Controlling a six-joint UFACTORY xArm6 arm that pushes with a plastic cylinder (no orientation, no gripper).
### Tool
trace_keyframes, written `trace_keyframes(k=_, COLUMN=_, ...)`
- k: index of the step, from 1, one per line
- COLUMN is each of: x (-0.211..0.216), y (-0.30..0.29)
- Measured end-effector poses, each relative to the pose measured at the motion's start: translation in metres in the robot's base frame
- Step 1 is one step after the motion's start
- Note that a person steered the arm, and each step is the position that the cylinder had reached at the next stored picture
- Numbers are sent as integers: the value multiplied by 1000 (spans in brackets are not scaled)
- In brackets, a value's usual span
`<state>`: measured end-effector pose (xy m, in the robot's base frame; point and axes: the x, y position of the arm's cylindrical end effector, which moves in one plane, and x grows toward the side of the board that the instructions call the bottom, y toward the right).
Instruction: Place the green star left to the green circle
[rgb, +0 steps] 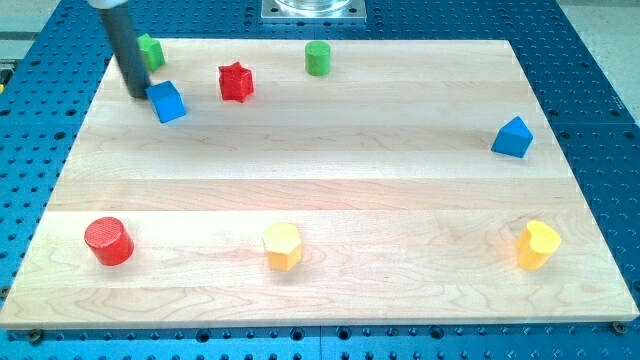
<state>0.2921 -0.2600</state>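
We are moving my tip (139, 94), a plain rod with no pincer, between the green star (151, 51) and blue cube (168, 102), well left of the green circle (318, 58).

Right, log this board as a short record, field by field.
tip: my tip at the view's upper left, between the green star and a blue block
green star block: partly behind the rod
green circle block: top centre
nearest blue block: just right of the tip
red star block: between star and circle
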Motion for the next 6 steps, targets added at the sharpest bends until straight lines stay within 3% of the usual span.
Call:
trace_keyframes(k=1, x=-49, y=-44)
trace_keyframes(k=2, x=-60, y=-10)
trace_keyframes(k=3, x=-62, y=95)
trace_keyframes(k=4, x=-63, y=115)
trace_keyframes(k=5, x=-63, y=183)
trace_keyframes(k=6, x=-63, y=186)
